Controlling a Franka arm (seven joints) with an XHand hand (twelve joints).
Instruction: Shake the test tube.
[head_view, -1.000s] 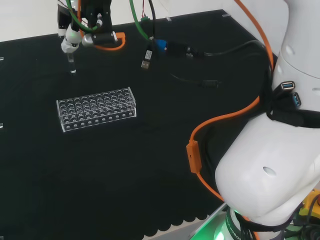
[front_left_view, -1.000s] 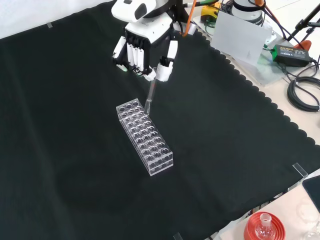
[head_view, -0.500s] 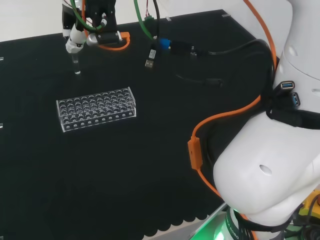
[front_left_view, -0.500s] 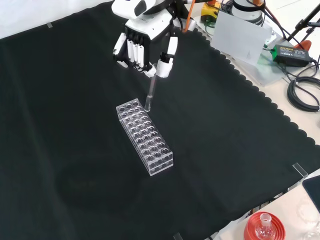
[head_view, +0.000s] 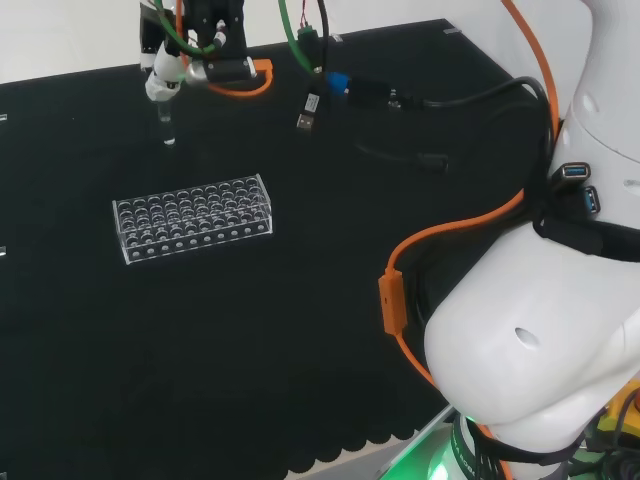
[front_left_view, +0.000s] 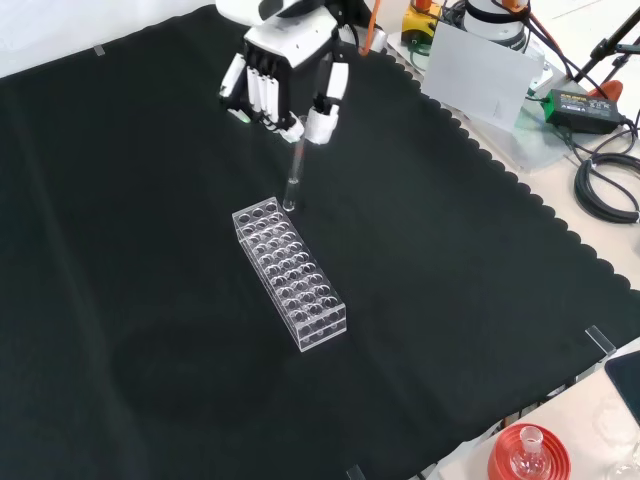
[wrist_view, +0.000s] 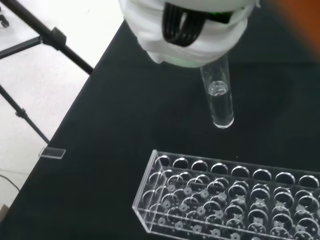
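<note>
The hand (front_left_view: 282, 70) hangs over the far end of a clear plastic rack (front_left_view: 290, 276) and is shut on a clear test tube (front_left_view: 294, 179), pinched at its top between thumb and fingers. The tube hangs nearly upright with its round bottom just above the rack's far end. In the head view the hand (head_view: 172, 68) holds the test tube (head_view: 166, 123) beyond the rack (head_view: 192, 217). The wrist view shows the test tube (wrist_view: 218, 97) with a little clear liquid near its bottom, above the rack (wrist_view: 230, 202), under a blurred part of the hand (wrist_view: 186, 30).
Black cloth covers the bench. Orange and green cables and a dangling plug (head_view: 310, 108) hang near the hand. A grey box (front_left_view: 482, 78) and a power brick (front_left_view: 582, 108) lie off the cloth at the front view's right. A flask on a red stand (front_left_view: 528, 455) sits at the bottom right.
The hand with the tube has shifted right in the head view, farther up in the front view. The tube's bottom is now clear of the rack's end.
</note>
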